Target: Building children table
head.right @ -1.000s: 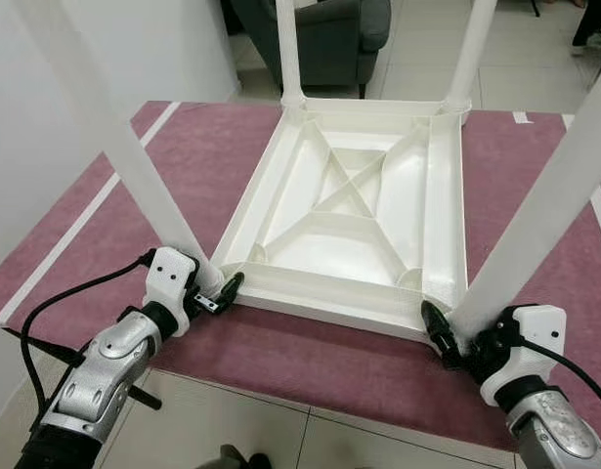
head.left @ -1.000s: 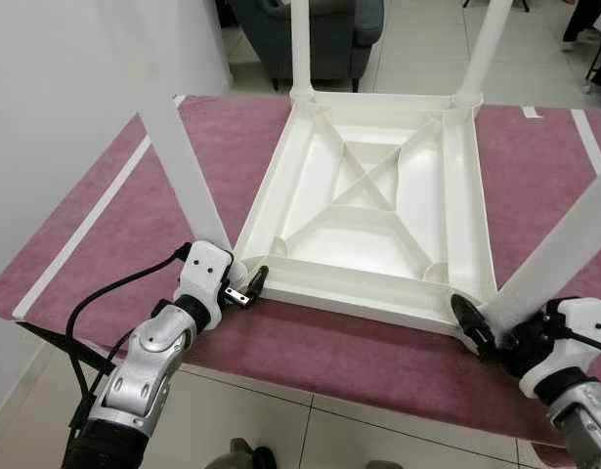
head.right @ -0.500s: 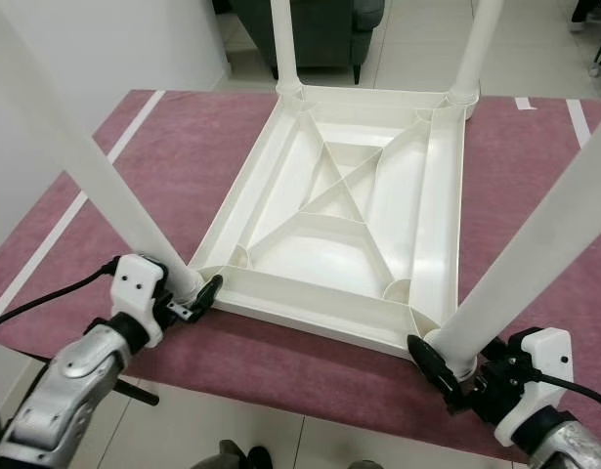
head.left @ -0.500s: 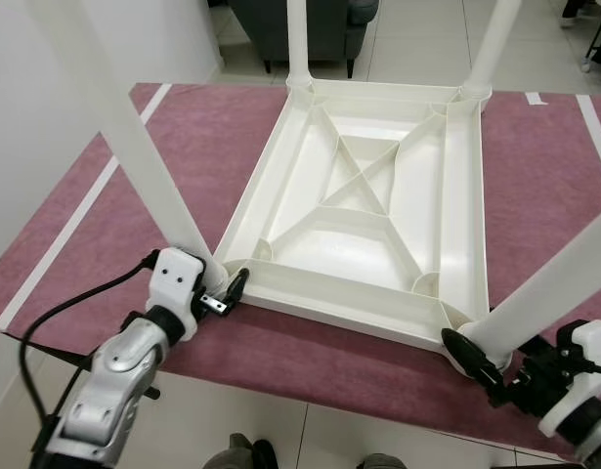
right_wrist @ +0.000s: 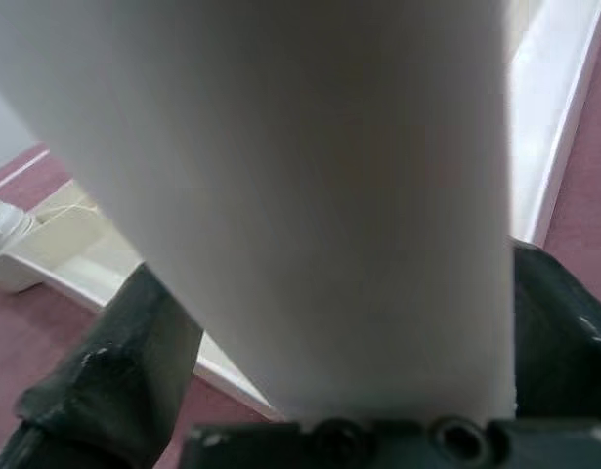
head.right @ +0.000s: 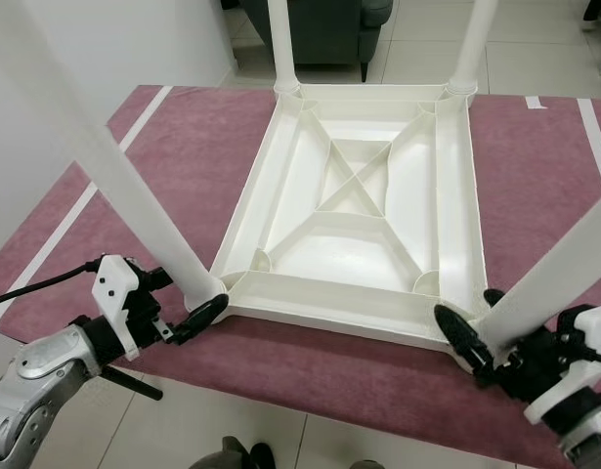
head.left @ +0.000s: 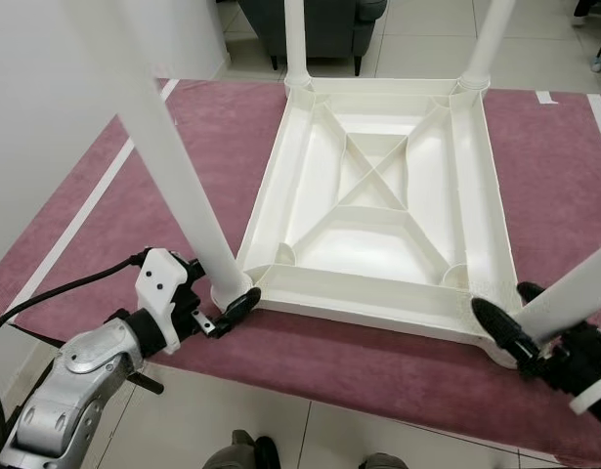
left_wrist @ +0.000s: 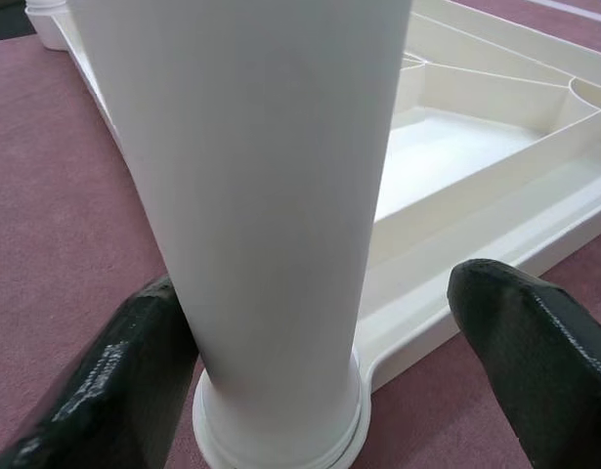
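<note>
Now table leg (head.left: 173,166) between left pincer (head.left: 225,303) fingers, unclamped.

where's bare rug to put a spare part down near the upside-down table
Free: the rug strip between the white stripe and the table top, and the rug right of the table. Crowded: the near corners, where the left gripper and right gripper straddle legs.

Illumination is bright, even and diffuse; shadows are faint. Head views are sharp, with wide-angle stretching at the edges. The near table leg (right_wrist: 320,195) is out of focus in the right wrist view.
</note>
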`<state>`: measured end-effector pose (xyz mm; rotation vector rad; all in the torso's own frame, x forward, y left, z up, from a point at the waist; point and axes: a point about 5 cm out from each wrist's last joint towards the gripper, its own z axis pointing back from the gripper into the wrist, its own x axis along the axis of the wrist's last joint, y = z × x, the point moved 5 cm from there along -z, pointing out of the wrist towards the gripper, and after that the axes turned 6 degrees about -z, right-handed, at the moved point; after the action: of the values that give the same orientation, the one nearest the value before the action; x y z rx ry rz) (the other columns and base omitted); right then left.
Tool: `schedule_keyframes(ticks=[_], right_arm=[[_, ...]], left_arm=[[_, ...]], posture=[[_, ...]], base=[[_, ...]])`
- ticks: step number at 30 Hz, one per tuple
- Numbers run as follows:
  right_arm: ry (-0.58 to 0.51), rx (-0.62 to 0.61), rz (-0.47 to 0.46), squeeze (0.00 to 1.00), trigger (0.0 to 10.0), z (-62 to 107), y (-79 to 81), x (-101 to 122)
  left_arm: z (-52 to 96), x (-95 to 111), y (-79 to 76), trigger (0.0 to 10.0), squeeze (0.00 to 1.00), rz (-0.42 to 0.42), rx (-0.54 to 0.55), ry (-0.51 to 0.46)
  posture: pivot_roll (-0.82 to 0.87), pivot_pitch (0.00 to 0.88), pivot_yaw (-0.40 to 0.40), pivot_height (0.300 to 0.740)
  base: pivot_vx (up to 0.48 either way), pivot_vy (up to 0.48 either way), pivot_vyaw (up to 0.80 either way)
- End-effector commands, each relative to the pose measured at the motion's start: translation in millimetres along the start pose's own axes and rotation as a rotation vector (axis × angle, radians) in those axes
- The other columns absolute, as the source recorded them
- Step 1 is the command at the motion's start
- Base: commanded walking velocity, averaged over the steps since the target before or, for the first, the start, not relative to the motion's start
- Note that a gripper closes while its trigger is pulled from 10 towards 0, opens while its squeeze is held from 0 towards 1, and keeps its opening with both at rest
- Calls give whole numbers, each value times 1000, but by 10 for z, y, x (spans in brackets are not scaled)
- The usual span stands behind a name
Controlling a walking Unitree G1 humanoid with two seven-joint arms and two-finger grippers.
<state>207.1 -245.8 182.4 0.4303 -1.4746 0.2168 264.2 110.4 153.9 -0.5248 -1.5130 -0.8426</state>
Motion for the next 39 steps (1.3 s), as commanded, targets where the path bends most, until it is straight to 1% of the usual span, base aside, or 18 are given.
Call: schedule_keyframes(ticks=[1,9,13,16,17,18,20,22,24,25,28,29,31,33,35,36,37,39], right_arm=[[27,75,-31,0,10000,-20,144,-55],[24,36,-13,0,10000,-36,29,16],[-101,-180,34,0,10000,-82,-313,226],[-127,-219,42,0,10000,-89,-367,268],[-131,-211,49,0,10000,-104,-350,284],[-106,-199,82,0,10000,-124,-317,271],[-50,-166,144,0,10000,-147,-251,224],[-50,-166,144,0,10000,-147,-251,224],[4,-160,230,0,10000,-142,-259,206],[28,-162,270,0,10000,-138,-273,202],[46,-160,295,0,10000,-135,-286,201],[69,-136,305,0,10000,-129,-270,190],[69,-136,305,0,10000,-129,-270,190],[123,-73,305,0,10000,-84,-215,157],[123,-73,305,0,10000,-84,-215,157],[148,-56,309,0,10000,-39,-207,152],[148,-56,309,0,10000,-39,-207,152],[200,-67,337,0,10000,136,-281,190]], left_arm=[[37,-38,-61,10000,0,15,-42,21],[225,-41,-43,10000,0,48,-162,64],[262,-52,124,10000,0,36,-123,78],[265,-55,146,10000,0,33,-114,80],[270,-59,135,10000,125,35,-125,85],[281,-63,119,10000,1000,40,-137,92],[317,-74,69,10000,1000,52,-169,110],[317,-74,69,10000,1000,52,-169,110],[357,-92,16,10000,988,60,-196,132],[377,-99,-15,10000,0,67,-213,142],[402,-111,-73,10000,0,78,-246,155],[416,-117,-164,10000,0,93,-288,160],[416,-117,-164,10000,0,93,-288,160],[371,-133,-359,10000,0,122,-350,152],[371,-133,-359,10000,0,122,-350,152],[333,-138,-438,10000,0,136,-368,142],[333,-138,-438,10000,0,136,-368,142],[261,-162,-533,10000,0,151,-389,131]], posture=[[-125,138,147,740],[-127,138,145,740],[-130,137,147,740],[-130,137,147,740],[-132,136,147,740],[-132,136,146,740],[-132,137,144,740],[-132,137,144,740],[-131,138,140,740],[-131,138,140,740],[-129,137,136,740],[-129,137,135,740],[-129,137,135,740],[-132,136,133,740],[-132,136,133,740],[-139,136,132,740],[-139,136,132,740],[-155,139,134,740]], base=[[0,0,0],[0,0,0],[0,0,0],[0,0,0],[0,0,0],[0,0,0],[0,0,0],[0,0,0],[0,0,0],[0,0,0],[0,0,0],[0,0,0],[0,0,0],[0,0,0],[0,0,0],[0,0,0],[0,0,0],[0,0,0]])
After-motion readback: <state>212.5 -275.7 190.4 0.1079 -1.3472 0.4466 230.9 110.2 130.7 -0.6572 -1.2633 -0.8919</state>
